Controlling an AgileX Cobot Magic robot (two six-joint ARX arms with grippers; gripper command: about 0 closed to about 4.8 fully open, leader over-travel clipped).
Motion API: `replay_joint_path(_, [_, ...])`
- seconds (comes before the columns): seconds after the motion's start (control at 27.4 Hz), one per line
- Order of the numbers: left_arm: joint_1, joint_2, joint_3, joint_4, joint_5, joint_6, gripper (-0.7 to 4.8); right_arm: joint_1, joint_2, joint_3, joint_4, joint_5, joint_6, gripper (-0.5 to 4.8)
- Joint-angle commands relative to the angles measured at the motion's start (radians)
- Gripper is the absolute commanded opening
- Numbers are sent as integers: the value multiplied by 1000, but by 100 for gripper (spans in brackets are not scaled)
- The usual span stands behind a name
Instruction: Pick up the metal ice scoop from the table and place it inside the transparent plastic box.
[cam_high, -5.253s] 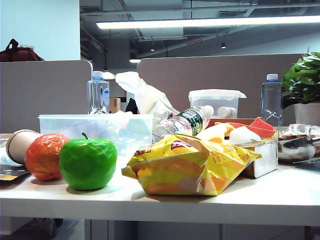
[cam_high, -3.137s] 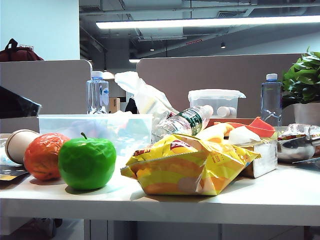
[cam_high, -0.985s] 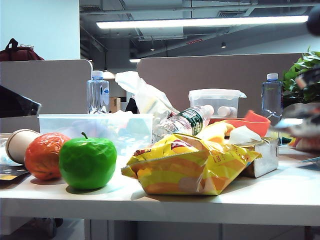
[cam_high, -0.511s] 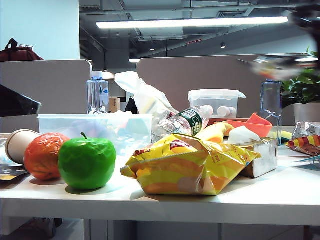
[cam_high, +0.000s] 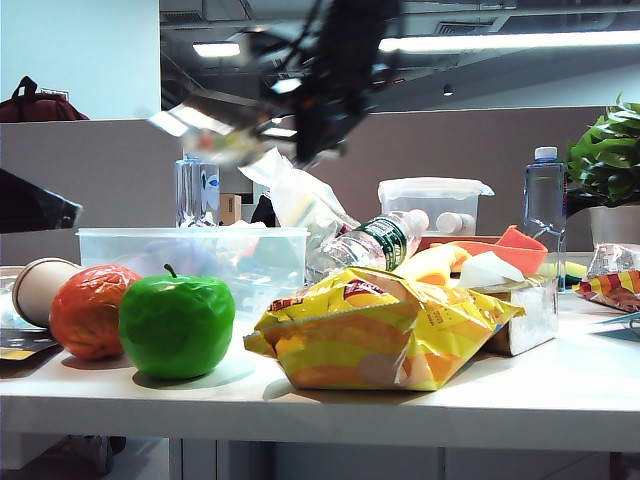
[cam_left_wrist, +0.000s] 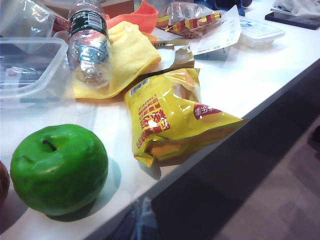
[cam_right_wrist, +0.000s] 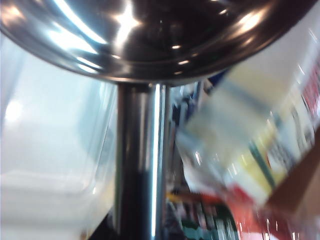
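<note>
- Scoop (cam_high: 205, 125) is off the counter (cam_high: 520, 390), carried in the air by the right hand (cam_high: 300, 120); motion blur in the exterior view. It hangs above the box (cam_high: 190, 255), at about 12 o'clock from it.
- Right wrist view: scoop (cam_right_wrist: 145, 45) fills the frame, bowl and straight handle running back toward the camera. The hand itself is not visible there; judged clenched on the handle, since the scoop rides with the arm.
- Left hand: only the tip seen, at the left edge of the exterior view and the bottom of the left wrist view; its camera looks over the counter. Cannot tell its state.
- Progress: pick-up done, carry nearly at the box. Left to do: lower the scoop inside the rim and let go.
- Box: frosted walls; contents unclear through them. In the left wrist view the box (cam_left_wrist: 30, 70) shows only faint shapes, nothing I can name.
- Smaller tub (cam_high: 432, 205), at 2 o'clock from the box, holds some pale round things; not identifiable.
- Apple (cam_high: 176, 325) stands just in front of the box, chip bag (cam_high: 375, 330) at 3 o'clock from the apple.
</note>
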Motion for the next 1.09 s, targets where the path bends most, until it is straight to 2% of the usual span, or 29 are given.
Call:
replay_joint_path(0.04, [-1, 0, 2, 8, 0, 4, -5, 30, 90, 98, -34, 51, -88, -6])
replay_joint_path(0.22, [-1, 0, 2, 8, 0, 4, -5, 56, 190, 190, -26, 161, -111, -6])
replay_joint_path(0.62, [-1, -5, 2, 8, 0, 4, -5, 67, 303, 247, -40, 149, -143, -6])
replay_joint_path(0.8, [-1, -5, 2, 9, 0, 4, -5, 67, 311, 247, -55, 107, -132, -4])
replay_joint_path(0.88, [-1, -5, 2, 8, 0, 4, -5, 70, 310, 247, -66, 117, -132, 79])
replay_joint_path(0.91, [-1, -5, 2, 8, 0, 4, -5, 72, 309, 247, -78, 149, -132, 158])
replay_joint_path(1.09, [-1, -5, 2, 8, 0, 4, -5, 74, 308, 247, -117, 181, -126, 163])
